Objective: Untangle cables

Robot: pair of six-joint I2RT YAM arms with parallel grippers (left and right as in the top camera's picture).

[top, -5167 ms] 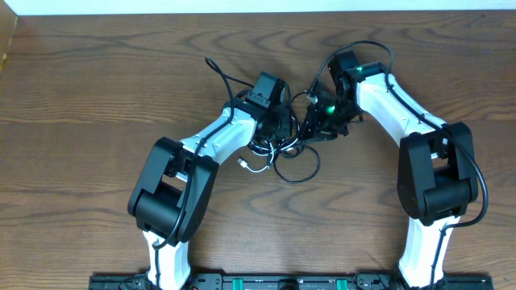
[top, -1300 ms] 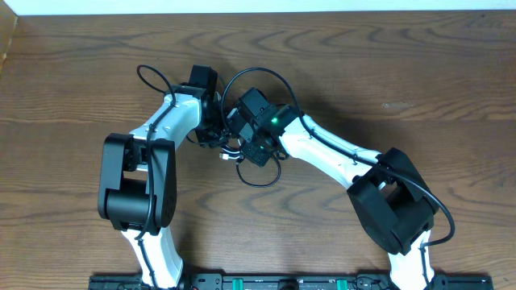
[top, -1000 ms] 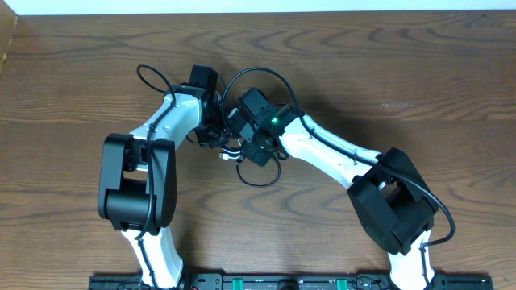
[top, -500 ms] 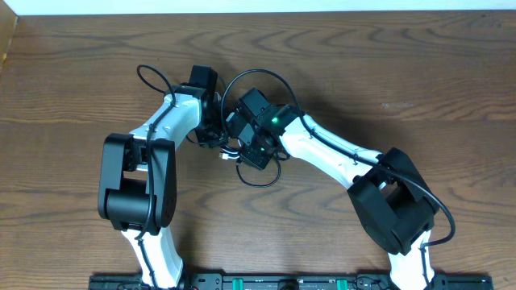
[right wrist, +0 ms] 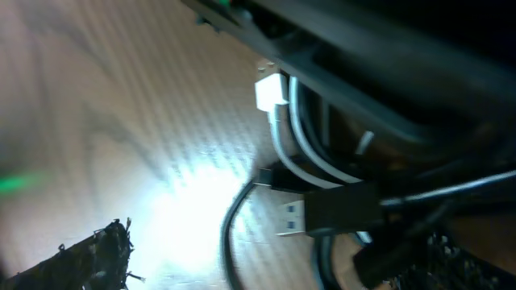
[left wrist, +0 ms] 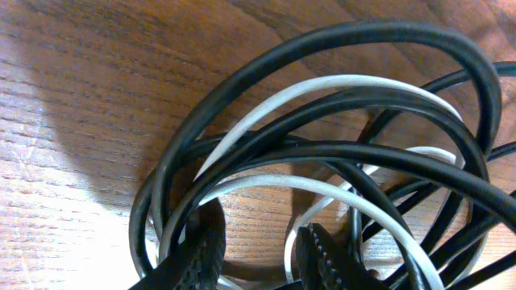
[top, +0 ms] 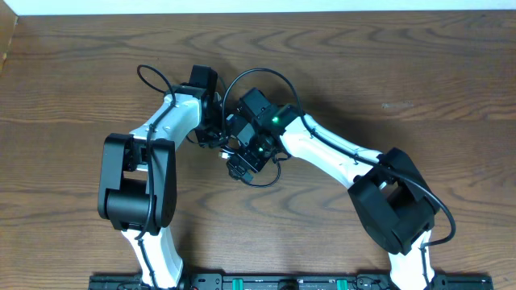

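Cables (left wrist: 347,151) on table (top: 403,64), between left arm (top: 173,121), right arm (top: 322,149).

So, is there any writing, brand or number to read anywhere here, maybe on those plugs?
No text can be read.
The thin black cord, thin white cord, small white plug and black USB plug bear no legible marks; the right wrist view is blurred.

The tabletop (top: 419,72) is dark brown wood, its broad wavy grain running side to side across nearly the whole overhead view. A narrow white strip (top: 242,6) runs along the top edge, and a paler tan edge (top: 5,40) shows at the upper left corner. In the right wrist view a bright glare (right wrist: 181,201) washes out the grain, while in the left wrist view a soft shadow (left wrist: 56,105) darkens the boards at the left.
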